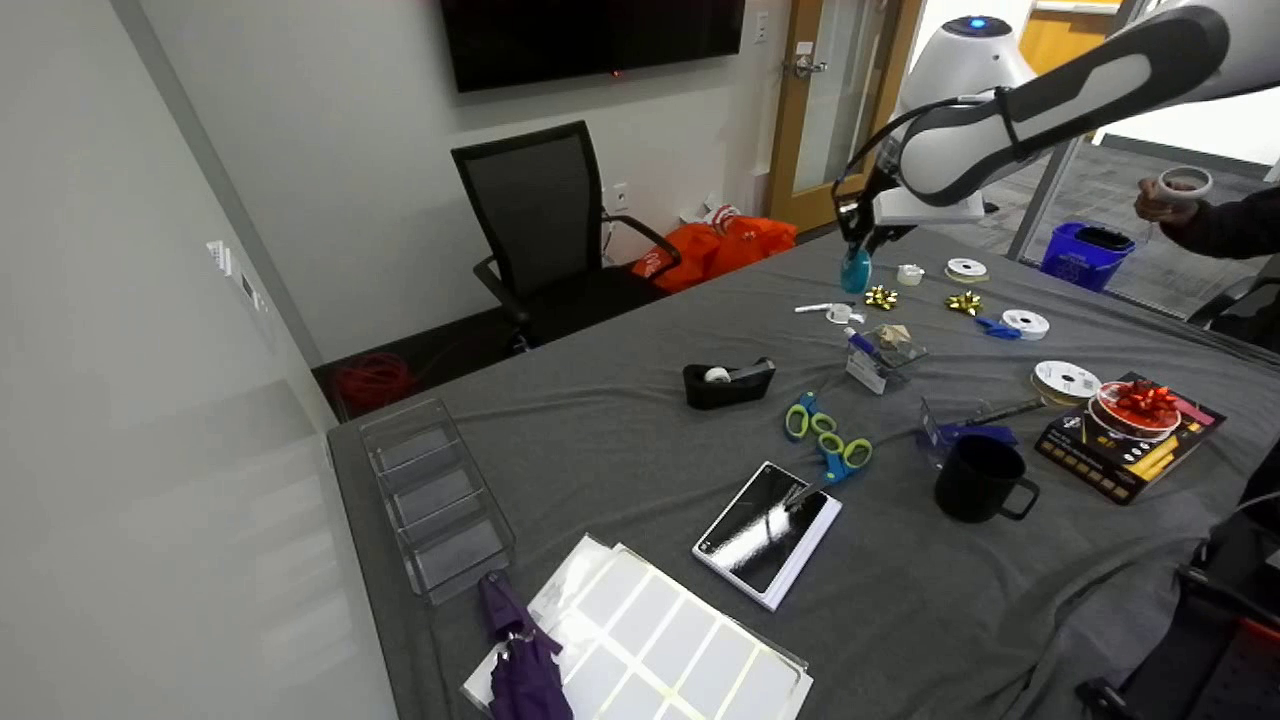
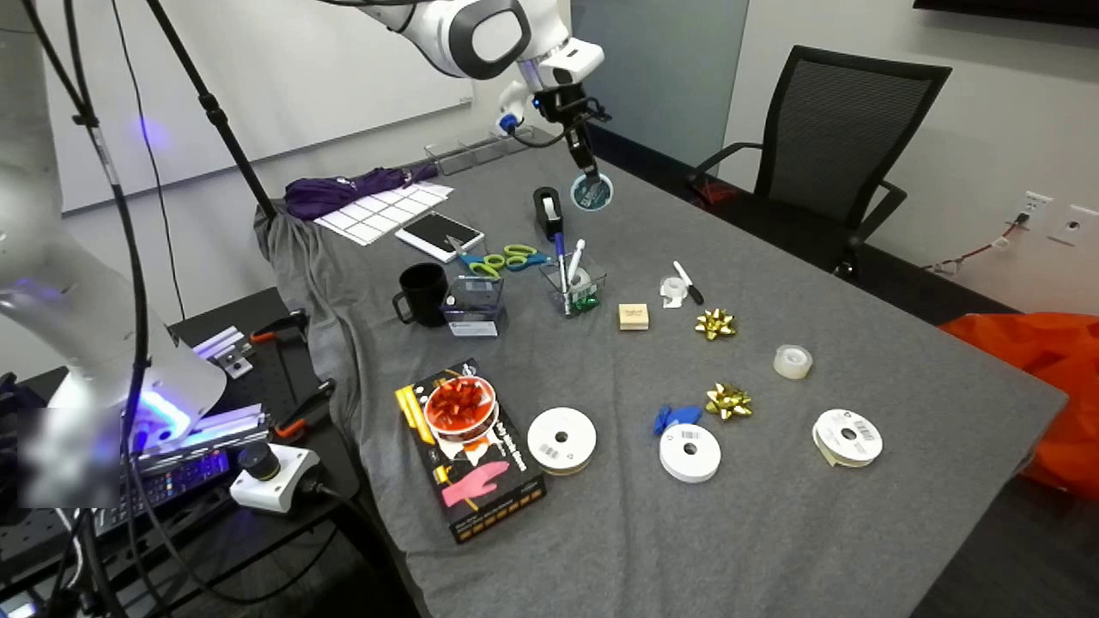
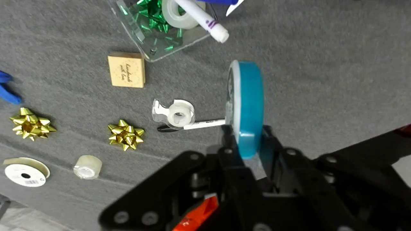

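Observation:
My gripper point(image 3: 245, 133) is shut on a teal round roll point(image 3: 252, 96) with a white-rimmed printed face, one finger on each side of it. The roll stands on edge between the fingertips and looks raised above the grey cloth. In an exterior view the roll point(image 2: 592, 194) hangs to the right of the black tape dispenser point(image 2: 548, 213). The wrist view shows a small clear tape holder point(image 3: 179, 115) and a white marker point(image 3: 205, 124) beyond the roll; the roll hides one end of the marker. A wooden block point(image 3: 127, 71) lies to their upper left.
A clear bin point(image 3: 179, 46) holds a green bow, tape and a marker. Gold bows point(image 3: 126, 134), a tape roll point(image 3: 87, 166) and ribbon spools point(image 2: 689, 452) lie about. A mug point(image 2: 422, 294), scissors point(image 2: 506, 257) and a black box point(image 2: 506, 493) share the table.

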{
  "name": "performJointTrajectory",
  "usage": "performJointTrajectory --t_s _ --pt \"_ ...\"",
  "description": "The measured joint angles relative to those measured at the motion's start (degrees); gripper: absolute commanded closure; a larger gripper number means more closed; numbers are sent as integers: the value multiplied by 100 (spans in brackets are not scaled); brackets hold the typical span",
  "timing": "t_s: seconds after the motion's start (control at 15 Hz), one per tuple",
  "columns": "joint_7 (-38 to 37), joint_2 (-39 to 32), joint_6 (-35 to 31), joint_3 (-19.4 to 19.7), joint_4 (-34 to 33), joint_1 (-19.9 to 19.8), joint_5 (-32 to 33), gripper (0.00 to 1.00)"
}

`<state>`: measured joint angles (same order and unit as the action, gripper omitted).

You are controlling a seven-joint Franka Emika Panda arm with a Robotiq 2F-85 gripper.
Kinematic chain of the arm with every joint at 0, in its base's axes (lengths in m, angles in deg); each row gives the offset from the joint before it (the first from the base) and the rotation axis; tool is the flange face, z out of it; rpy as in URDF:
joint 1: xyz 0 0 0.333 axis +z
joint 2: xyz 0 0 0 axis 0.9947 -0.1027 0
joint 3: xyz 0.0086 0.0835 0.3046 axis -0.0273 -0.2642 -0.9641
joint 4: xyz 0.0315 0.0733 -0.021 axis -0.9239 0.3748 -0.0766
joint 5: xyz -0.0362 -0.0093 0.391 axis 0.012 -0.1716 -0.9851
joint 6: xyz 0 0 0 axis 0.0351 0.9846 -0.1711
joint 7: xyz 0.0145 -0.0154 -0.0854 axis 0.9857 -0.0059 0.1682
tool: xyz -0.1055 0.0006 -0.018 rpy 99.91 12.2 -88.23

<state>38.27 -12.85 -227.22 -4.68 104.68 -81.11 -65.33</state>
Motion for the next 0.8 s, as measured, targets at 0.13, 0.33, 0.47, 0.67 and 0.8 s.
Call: performJointTrajectory --t_s 0.13,0.33,0.47,0.67,0.8 --pt "-604 -522 0 129 -499 33 17 94" --pt "-1391 -1397 43 379 -1303 95 52 94" --pt "-1818 -1925 212 554 -1823 145 132 94" --pt "-2245 -2550 778 720 -2554 172 322 94" --pt "-2371 -2844 1200 755 -2948 165 445 94"
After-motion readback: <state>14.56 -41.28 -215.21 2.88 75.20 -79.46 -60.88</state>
